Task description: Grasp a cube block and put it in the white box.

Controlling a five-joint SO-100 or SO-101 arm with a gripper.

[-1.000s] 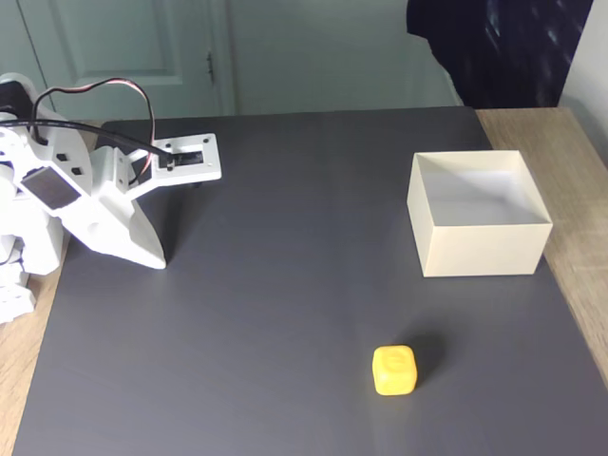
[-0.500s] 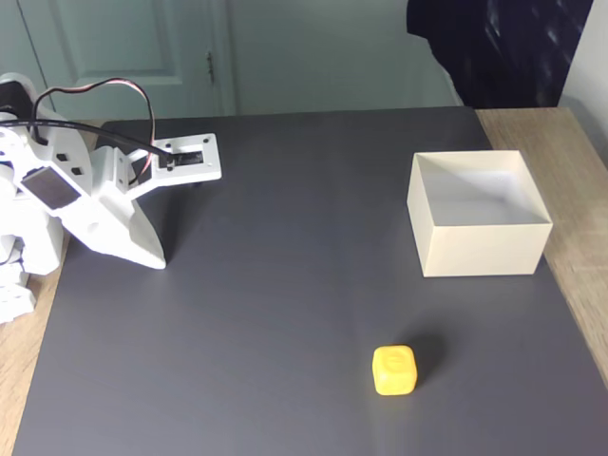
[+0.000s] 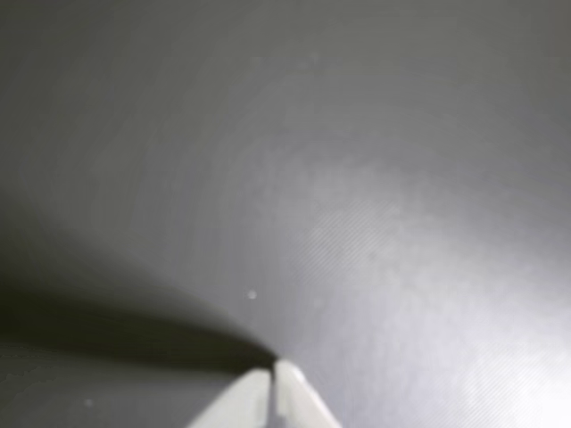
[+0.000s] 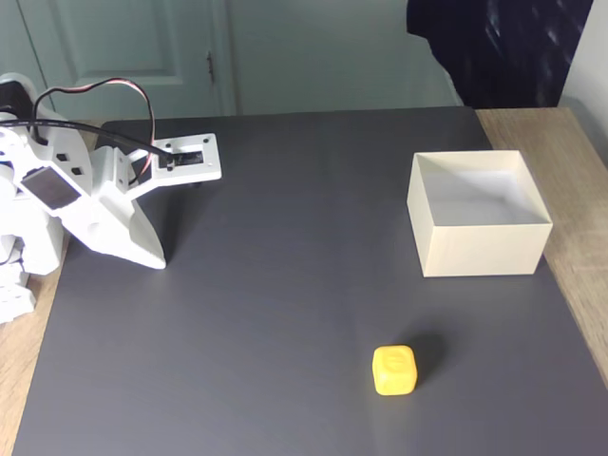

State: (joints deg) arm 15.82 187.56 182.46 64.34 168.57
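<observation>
A dark grey matte mat [image 4: 285,285] covers nearly the whole work surface in the fixed view, laid over a pale wood-grain tabletop [image 4: 570,180] that peeks out along the right edge and at the lower left corner. Behind it stands a pale green panelled door [image 4: 123,47] with a small handle, and at the top right hangs a dark navy cloth [image 4: 494,47] with faint light flecks. Over on the left of the fixed view sits the white plastic robot arm [image 4: 76,190], red and black wires looping above it, folded low with its white two-finger gripper [image 4: 160,260] pointing down at the mat near the left edge. In the wrist view the gripper [image 3: 272,370] comes in from the bottom edge, and its two white tips are pressed together, clenched on nothing, right at the mat, with a dark shadow trailing left. The small bright yellow cube block [image 4: 393,370] with rounded corners rests on the mat toward the lower middle-right, a faint circular mark on its top, well apart from the gripper. The cream-white square open-topped box [image 4: 480,247] stands upright on the mat's right side, up and to the right of the cube, not touching it. No readable writing or brand shows anywhere.
</observation>
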